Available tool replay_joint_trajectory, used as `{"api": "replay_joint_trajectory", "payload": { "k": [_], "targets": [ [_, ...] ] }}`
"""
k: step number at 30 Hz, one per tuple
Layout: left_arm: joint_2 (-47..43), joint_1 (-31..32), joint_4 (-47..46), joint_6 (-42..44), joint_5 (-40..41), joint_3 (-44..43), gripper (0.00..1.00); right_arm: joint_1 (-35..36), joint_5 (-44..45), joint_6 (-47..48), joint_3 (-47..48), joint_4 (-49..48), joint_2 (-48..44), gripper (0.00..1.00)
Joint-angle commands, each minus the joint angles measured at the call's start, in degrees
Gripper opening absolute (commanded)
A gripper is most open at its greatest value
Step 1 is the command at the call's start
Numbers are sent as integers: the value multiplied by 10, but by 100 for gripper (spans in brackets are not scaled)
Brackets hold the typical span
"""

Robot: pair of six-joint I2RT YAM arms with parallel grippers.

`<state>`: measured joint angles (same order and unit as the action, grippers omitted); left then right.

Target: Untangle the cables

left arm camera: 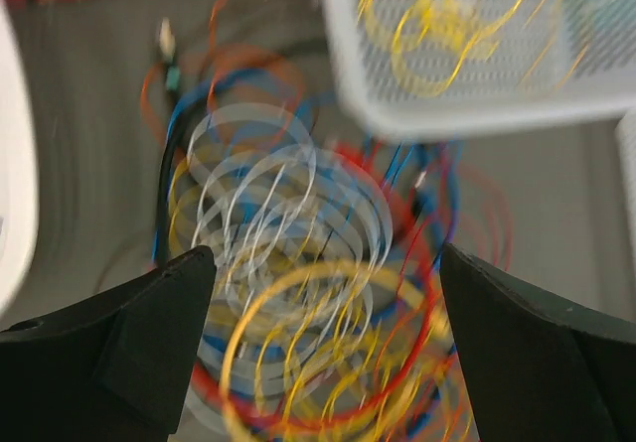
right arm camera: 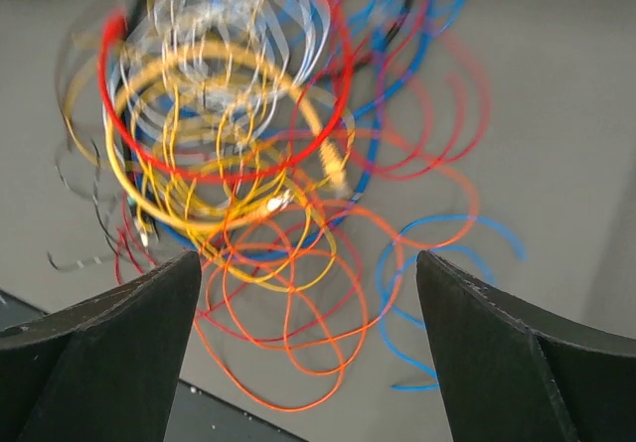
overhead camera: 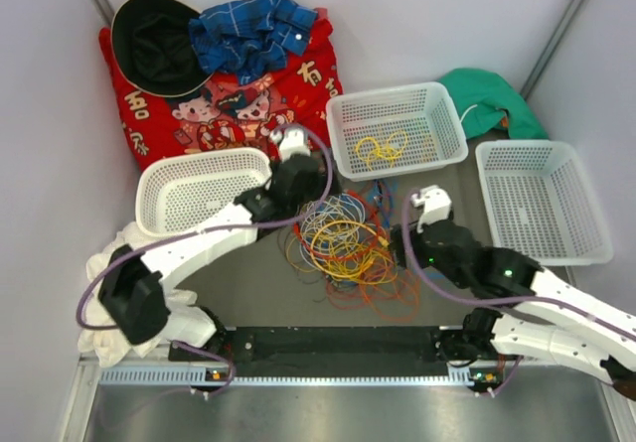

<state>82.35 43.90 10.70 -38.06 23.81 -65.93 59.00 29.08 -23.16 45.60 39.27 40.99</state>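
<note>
Grey tabletop point(overhead camera: 238, 283), white walls on three sides, and right in the middle sits the trouble: the cables point(overhead camera: 343, 238), a heap of yellow, orange, red, blue and grey-white loops all laid through one another.

The left claw point(left arm camera: 326, 263) hovers above the heap, jaws spread wide, nothing between them. Directly below it are the grey-white coils point(left arm camera: 278, 204), with yellow rings nearer its base. Both wrist views are smeared, so single strands are hard to pick out.

The right claw point(right arm camera: 308, 263) is released too, gaping and empty, with the orange loops point(right arm camera: 298, 363) straggling out just beneath it and the dense knot lying ahead of its tips.

One yellow cable point(overhead camera: 383, 149) already lies alone in the middle basket point(overhead camera: 393, 92), ahead and to the right of the left claw. So I'd call this early going: one strand sorted, most of the heap untouched, and the step in hand is choosing the next one.

That next move wants a loose outlier, probably an orange loop at the fringe. Descend, clench on that single strand, and draw it clear while the other claw steadies the pile.
</note>
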Motion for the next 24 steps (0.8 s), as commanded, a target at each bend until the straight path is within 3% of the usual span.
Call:
{"api": "replay_joint_trajectory", "payload": {
  "k": [1, 7, 11, 16, 24],
  "targets": [
    [-104, 50, 79, -109, 60, 95, 99, -33, -105, -4, -36, -114, 89, 88],
    [-178, 59, 161, -146, 25, 122, 99, -51, -191, -10, -40, -207, 242, 84],
    [-205, 61, 184, -145, 20, 124, 99, -50, -212, -27, -60, -263, 315, 88],
    [-221, 61, 188, -148, 0, 154, 99, -50, -182, -45, -78, -317, 380, 93],
    [-280, 61, 201, -163, -2, 193, 99, -50, -76, -65, -83, -387, 485, 94]
  ]
}}
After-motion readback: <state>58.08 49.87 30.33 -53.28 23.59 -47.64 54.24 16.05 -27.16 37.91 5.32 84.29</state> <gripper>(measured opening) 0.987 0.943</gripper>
